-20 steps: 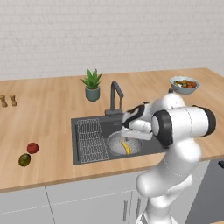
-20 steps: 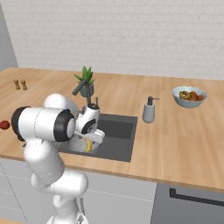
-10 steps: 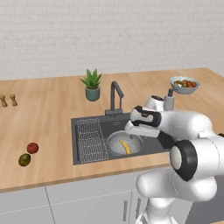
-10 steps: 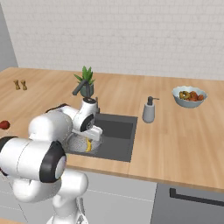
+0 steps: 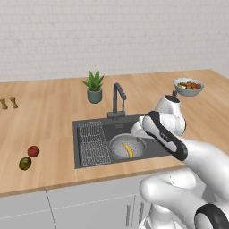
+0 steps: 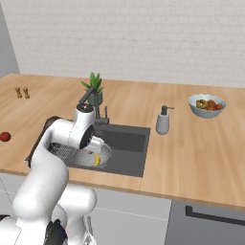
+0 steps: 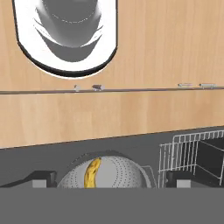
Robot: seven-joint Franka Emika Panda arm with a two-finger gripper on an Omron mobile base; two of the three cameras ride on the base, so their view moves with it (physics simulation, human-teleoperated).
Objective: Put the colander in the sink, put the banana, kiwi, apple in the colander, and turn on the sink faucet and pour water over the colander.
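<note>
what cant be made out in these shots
- Gripper: hand view, just the tips, cut by the bottom edge.
- Colander: right base view, back part behind the gripper.
- Kiwi: left base view, too small for detail.
- Sink right wall: left base view, behind the arm.

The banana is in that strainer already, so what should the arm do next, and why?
Probably swing left toward the kiwi or the apple. The banana already lies in the colander in the sink, the pincer hovers open above it holding nothing, and those two fruits sit on the counter left of the sink.
</note>
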